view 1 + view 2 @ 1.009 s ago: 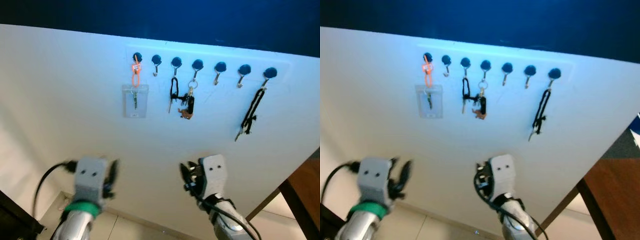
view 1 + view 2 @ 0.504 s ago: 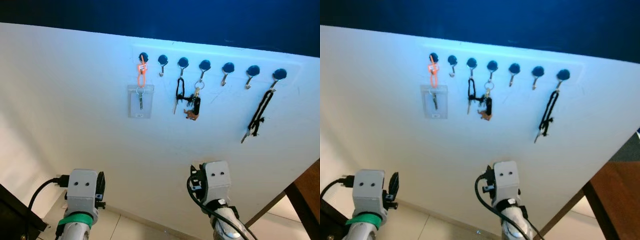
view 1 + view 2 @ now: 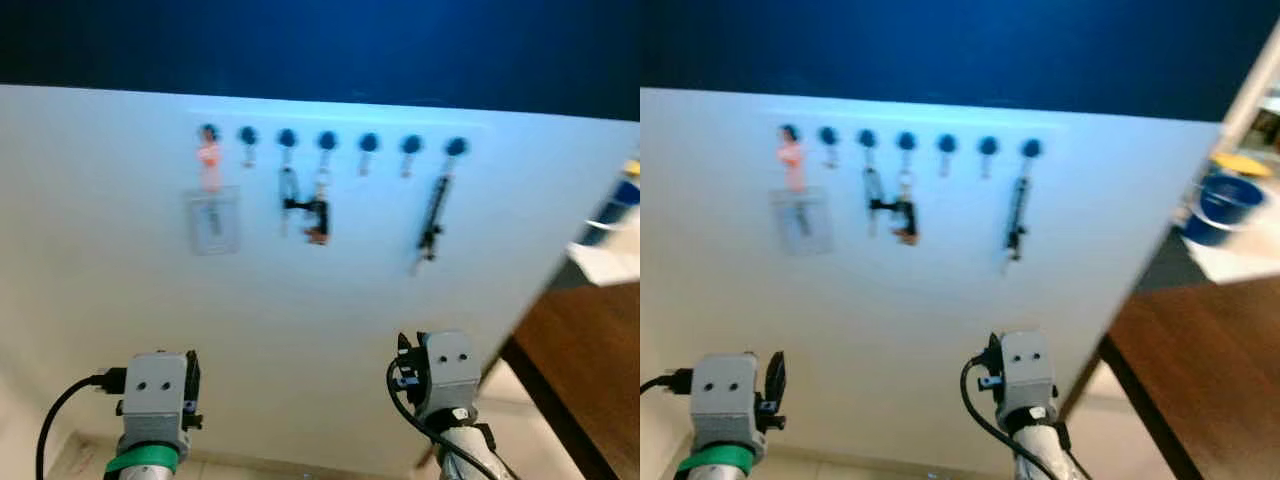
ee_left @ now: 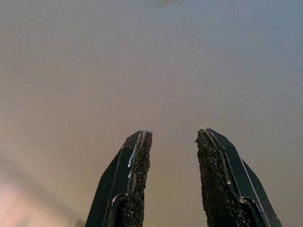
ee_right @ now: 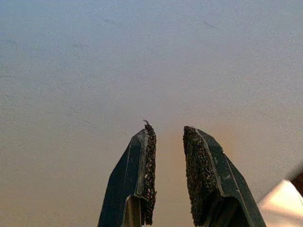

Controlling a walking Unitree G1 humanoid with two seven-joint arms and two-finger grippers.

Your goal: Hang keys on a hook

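Note:
A row of dark round hooks (image 3: 327, 139) runs across a white wall (image 3: 110, 290), blurred. An orange strap with a clear card holder (image 3: 212, 218) hangs from the leftmost hook. Black keys (image 3: 288, 190) and a key bunch (image 3: 318, 210) hang from the third and fourth hooks, and a black lanyard (image 3: 432, 225) from the rightmost. Three hooks between these are bare. My left arm (image 3: 155, 395) and right arm (image 3: 447, 372) are held low, well below the hooks. The left gripper (image 4: 173, 135) and right gripper (image 5: 168, 128) both face the plain wall, open, with nothing between their fingers.
A brown wooden table (image 3: 590, 360) stands at the right, its edge close to my right arm. Beyond it are a blue container (image 3: 1225, 205) and a white surface (image 3: 610, 262). A strip of pale floor (image 3: 300, 470) runs below the wall.
The camera has swung right, so the hooks sit further left and blurred, and more of the table and blue container has come into view. Both arms have stayed low.

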